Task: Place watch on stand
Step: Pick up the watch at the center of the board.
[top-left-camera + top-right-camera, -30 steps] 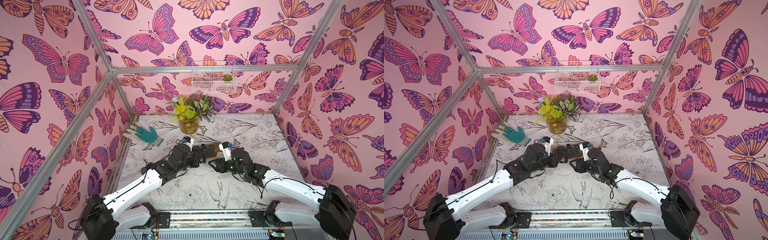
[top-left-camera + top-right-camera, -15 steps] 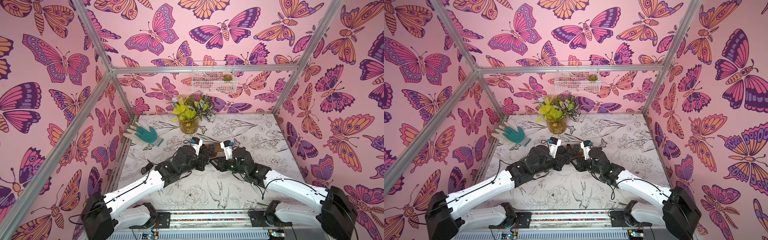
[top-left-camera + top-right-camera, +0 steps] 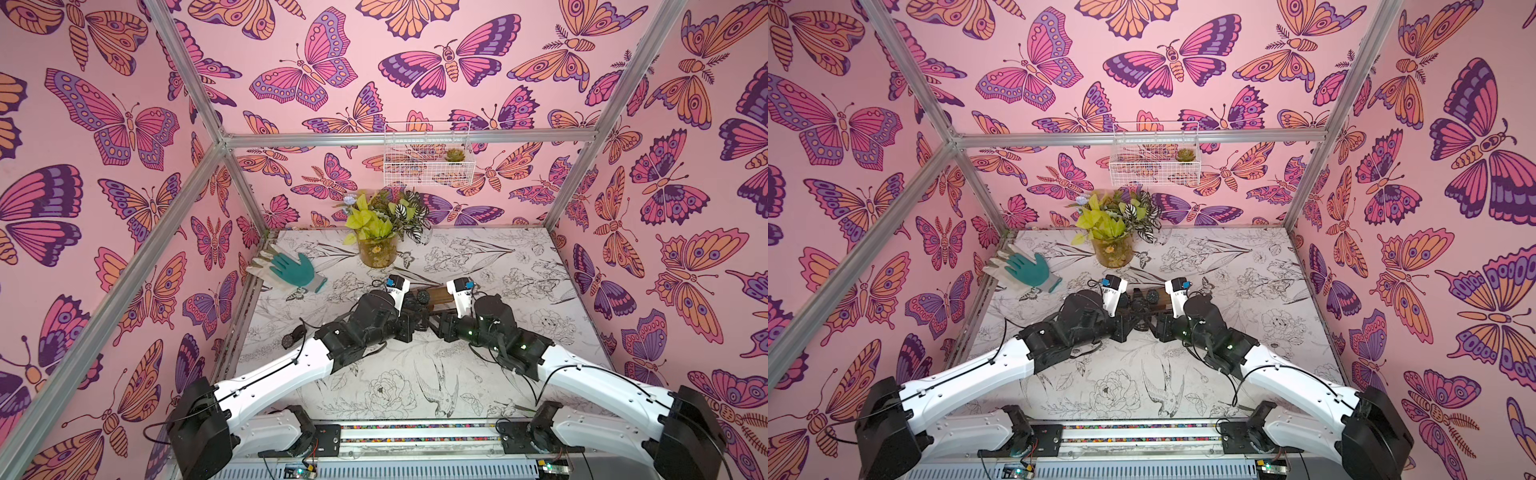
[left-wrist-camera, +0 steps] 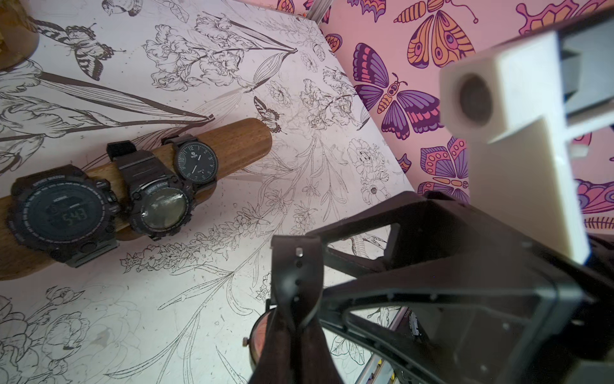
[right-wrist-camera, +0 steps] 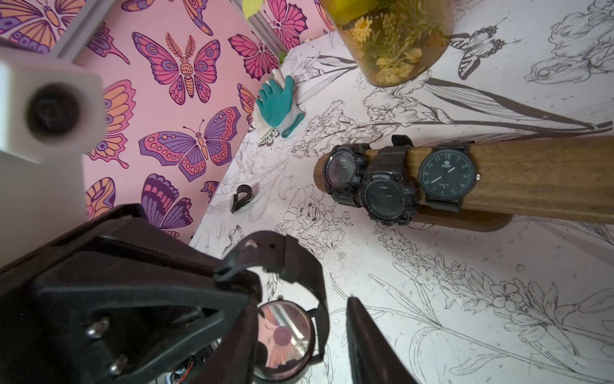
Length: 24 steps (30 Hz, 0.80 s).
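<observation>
The stand (image 4: pixel 232 139) (image 5: pixel 538 173) is a brown wooden bar on an oval base, seen in both top views (image 3: pixel 439 296) (image 3: pixel 1160 297); three dark watches sit round it. In front of it my two grippers meet well above the table. My left gripper (image 4: pixel 296 327) (image 3: pixel 417 322) is shut on the dark strap of a watch (image 4: pixel 295 282) with a round mirror-like face (image 5: pixel 285 335). My right gripper (image 5: pixel 302 309) (image 3: pixel 440 324) is open, with its fingers on either side of that watch. A gap shows between the strap and one finger (image 5: pixel 365 339).
A teal and white glove (image 3: pixel 295 270) lies at the far left. A glass jar of plants (image 3: pixel 377 249) stands behind the stand, under a wire basket (image 3: pixel 428 162) on the back wall. A small dark watch (image 3: pixel 289 340) (image 5: pixel 241 197) lies loose left of my left arm.
My left arm has shifted a little to the right with the watch, closer to the right gripper. The right jaws have narrowed round the watch.
</observation>
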Each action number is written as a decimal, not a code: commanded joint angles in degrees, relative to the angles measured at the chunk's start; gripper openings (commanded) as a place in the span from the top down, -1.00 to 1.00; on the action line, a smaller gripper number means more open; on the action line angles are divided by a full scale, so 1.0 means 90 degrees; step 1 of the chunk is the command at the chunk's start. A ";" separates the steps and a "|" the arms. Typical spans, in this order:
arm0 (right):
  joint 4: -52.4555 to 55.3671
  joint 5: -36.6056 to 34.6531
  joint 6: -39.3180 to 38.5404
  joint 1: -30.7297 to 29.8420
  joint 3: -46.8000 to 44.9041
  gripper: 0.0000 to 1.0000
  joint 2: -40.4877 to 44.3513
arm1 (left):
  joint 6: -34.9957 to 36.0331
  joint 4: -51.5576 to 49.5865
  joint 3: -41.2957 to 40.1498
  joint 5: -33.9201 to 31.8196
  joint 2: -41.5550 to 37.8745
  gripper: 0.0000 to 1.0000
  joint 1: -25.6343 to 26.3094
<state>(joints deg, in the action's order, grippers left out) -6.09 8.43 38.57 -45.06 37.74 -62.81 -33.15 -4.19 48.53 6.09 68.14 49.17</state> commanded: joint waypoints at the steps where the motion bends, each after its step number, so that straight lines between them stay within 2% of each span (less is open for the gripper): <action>1: 0.0204 -0.0150 -0.0169 -0.0033 0.0177 0.15 -0.0091 | 0.0155 0.0353 -0.0029 0.0183 -0.0084 0.85 0.0034; 4: 0.0199 -0.0156 -0.0193 -0.0033 0.0183 0.23 -0.0128 | 0.0192 0.0356 -0.0019 0.0259 -0.0125 0.85 0.0035; 9: 0.0295 -0.0155 -0.0232 -0.0041 0.0305 0.49 -0.0164 | 0.0229 0.0367 -0.0026 0.0319 -0.0072 0.84 0.0045; 13: 0.0634 -0.0470 -0.0318 -0.0040 0.0445 0.73 -0.0137 | 0.0270 0.0391 -0.0022 0.0365 0.0043 0.77 0.0064; 17: 0.1088 -0.0961 -0.0474 -0.0076 0.0593 0.89 -0.0111 | 0.0309 0.0382 -0.0016 0.0333 0.0107 0.71 0.0079; 20: 0.1496 -0.1473 -0.0718 -0.0228 0.0794 0.98 -0.0140 | 0.0353 0.0364 -0.0041 0.0195 0.0110 0.55 0.0084; 22: 0.1796 -0.1847 -0.0910 -0.0367 0.0968 1.00 -0.0169 | 0.0349 0.0129 0.0012 -0.0106 0.0095 0.29 0.0091; 24: 0.2071 -0.2150 -0.1081 -0.0477 0.1138 1.00 -0.0232 | 0.0371 -0.0145 0.0083 -0.0420 0.0075 0.12 0.0102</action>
<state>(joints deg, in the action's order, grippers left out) 7.27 -4.32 32.47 -47.99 44.86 -64.20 -30.68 -2.37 48.53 6.11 68.82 49.69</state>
